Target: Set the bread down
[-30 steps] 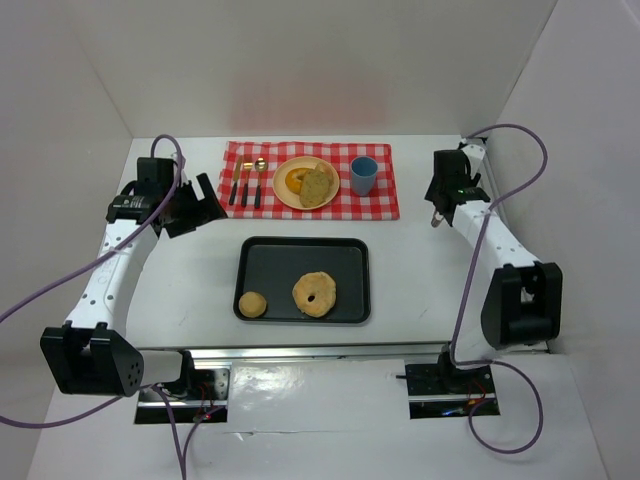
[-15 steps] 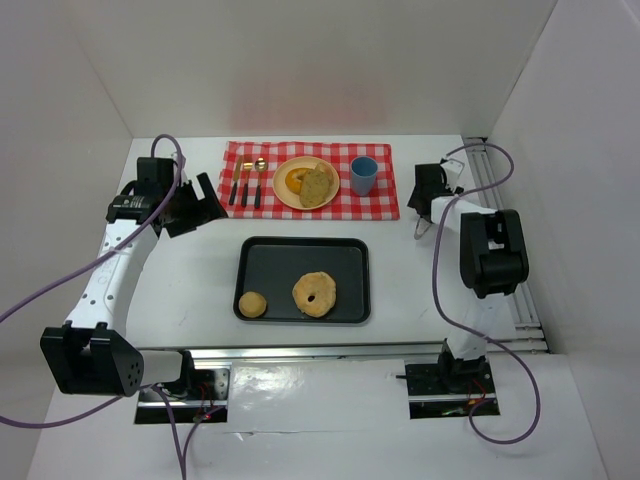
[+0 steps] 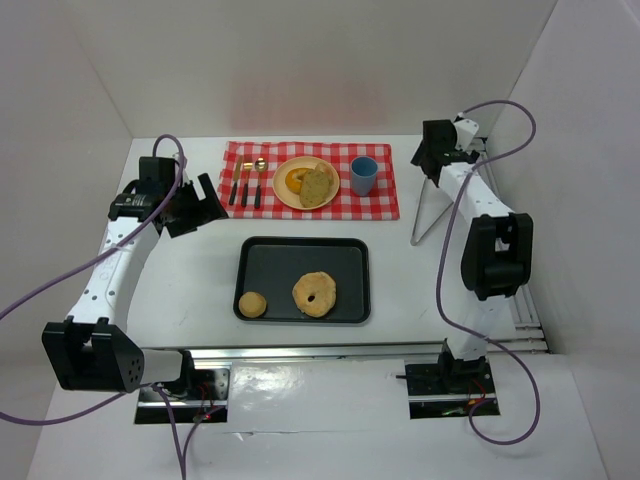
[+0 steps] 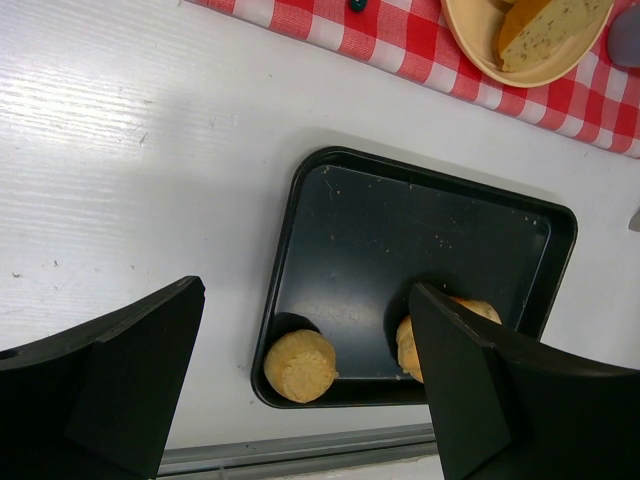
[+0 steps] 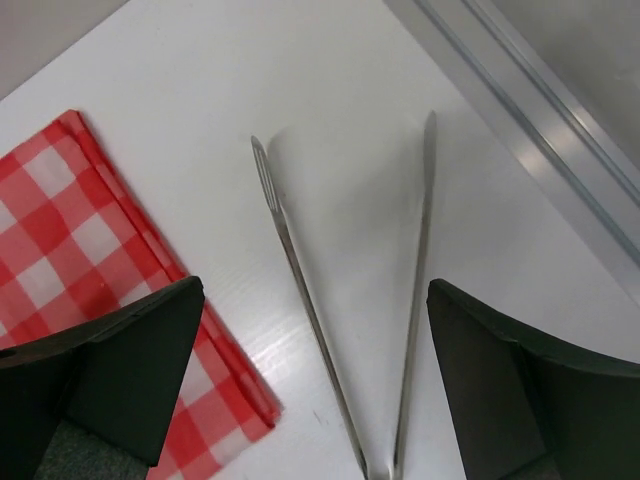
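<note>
A bread slice (image 3: 318,186) lies on the cream plate (image 3: 280,197) on the checked cloth, beside an orange piece (image 3: 294,180). A round bun (image 3: 253,304) (image 4: 300,366) and a ring-shaped bread (image 3: 315,294) lie in the black tray (image 3: 290,260) (image 4: 400,230). Metal tongs (image 3: 428,212) (image 5: 345,330) lie spread on the table right of the cloth. My right gripper (image 3: 432,163) (image 5: 318,390) hangs open above them, touching nothing. Left of the tray, my left gripper (image 3: 200,210) (image 4: 300,400) is open and empty, high over the table.
A blue cup (image 3: 363,176) and cutlery (image 3: 246,183) rest on the red checked cloth (image 3: 385,200) (image 5: 60,230). White walls close in the back and both sides. An aluminium rail (image 5: 540,110) runs along the right wall.
My right gripper has opened and let go of the tongs, which now lie spread on the table. It has pulled back toward the far wall. The left arm has not moved.
</note>
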